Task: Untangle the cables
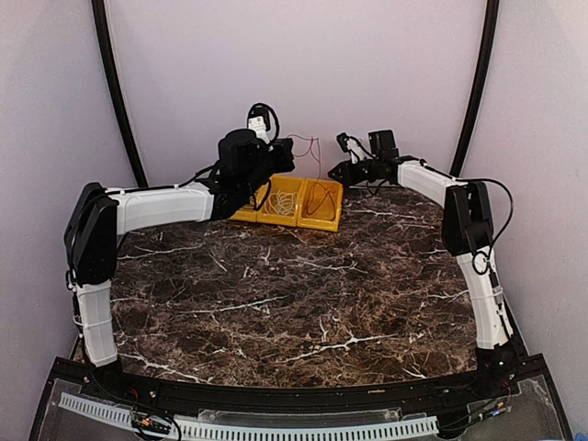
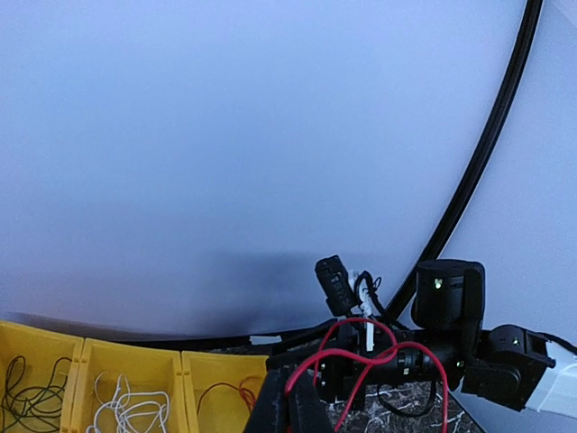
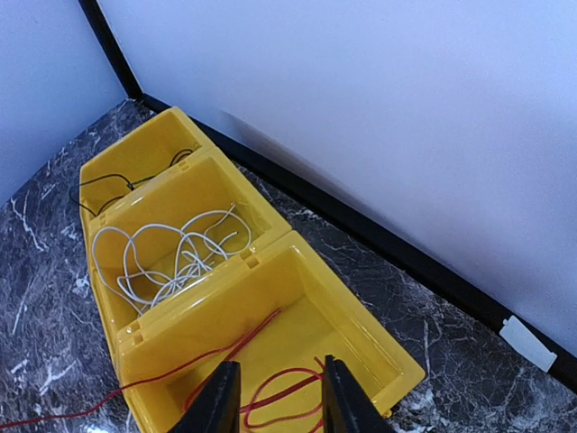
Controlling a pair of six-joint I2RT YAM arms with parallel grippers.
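Right wrist view: cables sorted by colour into yellow bins, red one under attention.

Found dark cable in one end bin, white cable in the middle, and red cable coiled in the other end bin, with a strand rising out of it to the left gripper. Noted right gripper with fingers apart just above the red coil, gripping nothing. Noted left gripper closed, apparently pinching a raised red loop. Judged all cables light, limp, springy and quick to snag or slip. Best pinched on one free strand near an end, never across a coil.
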